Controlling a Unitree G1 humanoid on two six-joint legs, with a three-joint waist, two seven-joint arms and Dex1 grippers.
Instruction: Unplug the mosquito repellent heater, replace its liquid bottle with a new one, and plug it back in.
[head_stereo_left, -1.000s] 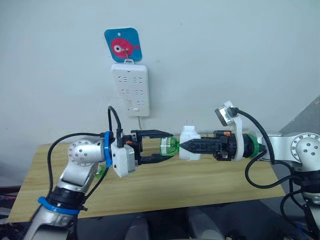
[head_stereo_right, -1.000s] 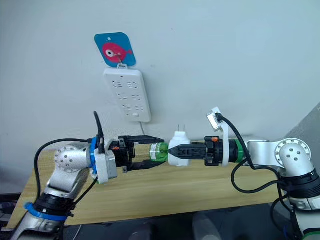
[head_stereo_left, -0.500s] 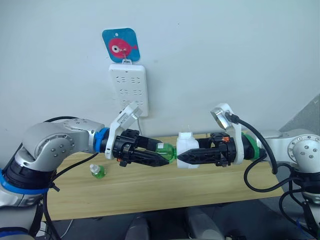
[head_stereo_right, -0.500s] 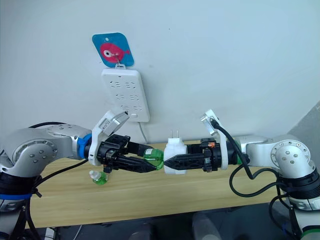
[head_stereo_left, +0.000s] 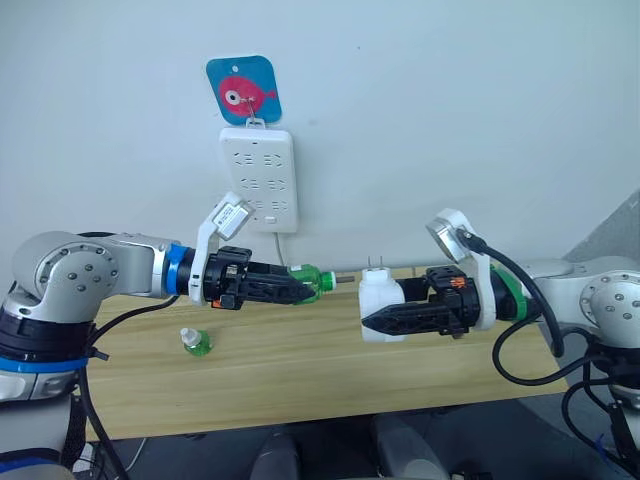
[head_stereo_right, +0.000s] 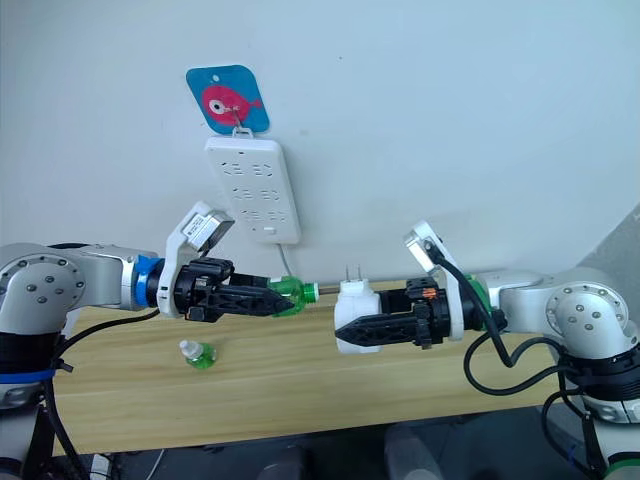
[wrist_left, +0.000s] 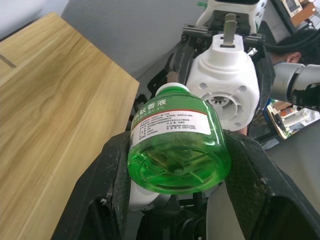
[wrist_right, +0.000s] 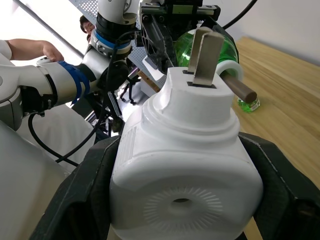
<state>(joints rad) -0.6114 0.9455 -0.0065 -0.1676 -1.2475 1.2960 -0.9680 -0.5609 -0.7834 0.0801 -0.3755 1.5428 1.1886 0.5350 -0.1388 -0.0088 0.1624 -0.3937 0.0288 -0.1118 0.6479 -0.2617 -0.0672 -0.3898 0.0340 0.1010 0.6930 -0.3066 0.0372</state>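
— Where does the mosquito repellent heater (head_stereo_left: 381, 303) sit?

— Clamped between the fingers of the right gripper (head_stereo_left: 372, 322), held above the wooden table (head_stereo_left: 300, 370), prongs pointing up.

— And the left gripper (head_stereo_left: 308, 290)?

— Closed on a green bottle (head_stereo_left: 306, 281) with a brown wick, its neck aimed at the heater. A clear gap lies between wick and heater.

— Change since half a second ago?

— Then the bottle was seated in the heater; now it is out and the two arms have drawn apart.

— Surroundings?

— The new one (head_stereo_left: 195, 342) stands on the table below the left arm, well apart from both grippers. A white power strip (head_stereo_left: 259, 179) hangs on the wall under a blue fish tag (head_stereo_left: 246, 90). Nothing lies between bottle and heater.
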